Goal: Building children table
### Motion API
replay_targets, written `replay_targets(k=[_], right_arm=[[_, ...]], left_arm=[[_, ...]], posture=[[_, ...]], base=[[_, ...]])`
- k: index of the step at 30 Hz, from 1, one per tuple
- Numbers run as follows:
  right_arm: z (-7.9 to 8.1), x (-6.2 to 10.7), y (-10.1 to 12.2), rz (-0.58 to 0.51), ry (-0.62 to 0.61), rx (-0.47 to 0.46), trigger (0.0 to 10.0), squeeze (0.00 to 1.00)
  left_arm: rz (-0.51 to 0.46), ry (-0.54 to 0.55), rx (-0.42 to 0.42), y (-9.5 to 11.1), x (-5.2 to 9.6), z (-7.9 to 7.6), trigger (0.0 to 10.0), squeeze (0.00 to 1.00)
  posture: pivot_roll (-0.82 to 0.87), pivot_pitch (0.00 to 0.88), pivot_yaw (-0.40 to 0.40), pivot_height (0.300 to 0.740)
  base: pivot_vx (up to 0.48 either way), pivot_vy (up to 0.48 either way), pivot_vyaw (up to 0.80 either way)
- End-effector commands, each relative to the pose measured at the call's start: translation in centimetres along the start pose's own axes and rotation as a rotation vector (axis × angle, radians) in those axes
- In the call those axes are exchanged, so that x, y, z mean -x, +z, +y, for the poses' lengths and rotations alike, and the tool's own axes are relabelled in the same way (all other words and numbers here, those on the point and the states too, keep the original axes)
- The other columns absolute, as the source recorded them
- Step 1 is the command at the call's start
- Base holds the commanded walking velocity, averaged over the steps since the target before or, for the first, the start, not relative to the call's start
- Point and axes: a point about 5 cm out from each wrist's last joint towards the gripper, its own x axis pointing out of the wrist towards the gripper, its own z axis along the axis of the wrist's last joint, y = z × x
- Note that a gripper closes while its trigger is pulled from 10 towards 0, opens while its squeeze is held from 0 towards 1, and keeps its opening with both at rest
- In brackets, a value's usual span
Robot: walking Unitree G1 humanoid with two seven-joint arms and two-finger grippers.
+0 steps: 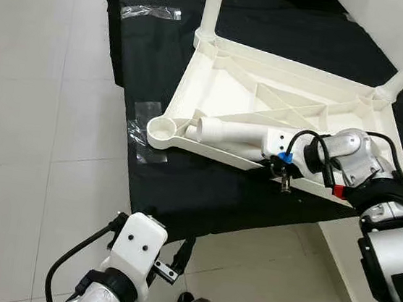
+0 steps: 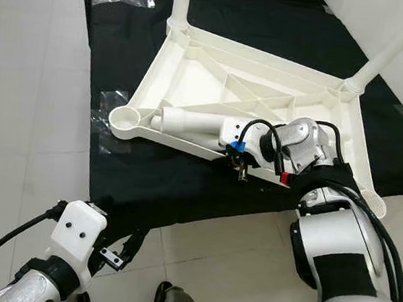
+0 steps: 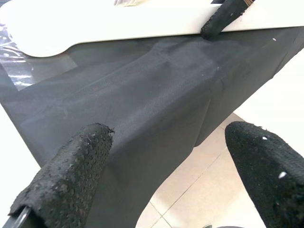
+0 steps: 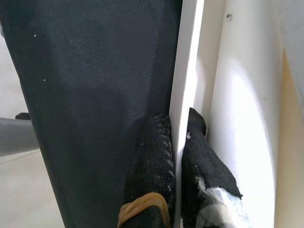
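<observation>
Tabletop [image 1: 266, 93] lies upside down on the black-draped desk [image 1: 204, 195], two legs fitted. Right tool [image 4: 176, 156] pinches its near rim, likely steadying it; two loose legs rest inside. Left tool [image 3: 166, 175] hangs agape, empty, below the desk edge.

A home room (plain, pale) with tiled floor [image 1: 32, 102] and black-clothed platform [image 1: 204, 195].

The upturned children's table [image 1: 265, 100] looks like smooth white plastic with a slight sheen, ribbed underneath. The loose legs [image 1: 229, 132] lying in it are the same plastic. Beneath lies a matt black woven cloth [image 3: 156, 90], with clear, crinkly glossy film [image 1: 150, 12] on it. The floor [image 1: 41, 89] is pale polished tile. The left pincer's fingers [image 3: 66, 175] are rough, dimpled black rubber.
</observation>
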Motion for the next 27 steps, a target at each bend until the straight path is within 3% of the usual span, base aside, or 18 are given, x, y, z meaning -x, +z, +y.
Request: replay_targets(k=[1,10,11,14,15,26,27], right_arm=[[0.1,0.1,0.2,0.061,0.039,0.133,0.0,0.00],[0.1,0.4,-0.2,0.095,0.027,0.151,0.0,0.00],[0.2,0.5,-0.6,0.129,0.040,0.143,10.0,0.00],[0.3,0.5,-1.1,0.161,0.048,0.114,10.0,0.00],[0.2,0.5,-0.9,0.136,0.039,0.095,10.0,1.00],[0.1,1.2,-0.2,0.038,0.088,0.052,10.0,1.00],[0.1,2.0,-0.5,0.061,0.130,0.043,10.0,0.55]], left_arm=[[0.034,-0.012,0.009,-0.7,0.0,-0.4,10.0,0.00],[0.032,-0.011,0.010,-0.6,0.1,-0.3,10.0,0.00],[0.032,-0.011,0.009,-0.6,0.0,-0.3,10.0,0.00],[0.033,-0.008,0.008,-0.7,0.0,-0.2,10.0,0.00],[0.033,-0.007,0.007,-0.7,0.0,-0.1,10.0,0.00],[0.033,-0.004,0.002,-0.8,-0.3,0.0,10.0,0.00],[0.035,-0.004,0.000,-0.9,-0.4,0.1,10.0,0.00]], posture=[[0.05,0.228,-0.154,0.740],[0.05,0.226,-0.153,0.740],[0.05,0.228,-0.152,0.740],[0.05,0.234,-0.150,0.740],[0.04,0.235,-0.148,0.740],[0.05,0.231,-0.144,0.740],[0.04,0.225,-0.139,0.740]], base=[[0.000,0.000,0.00],[0.000,0.000,0.00],[0.000,0.000,0.00],[0.000,0.000,0.00],[0.000,0.000,0.00],[0.000,0.000,0.00],[0.000,0.000,0.00]])
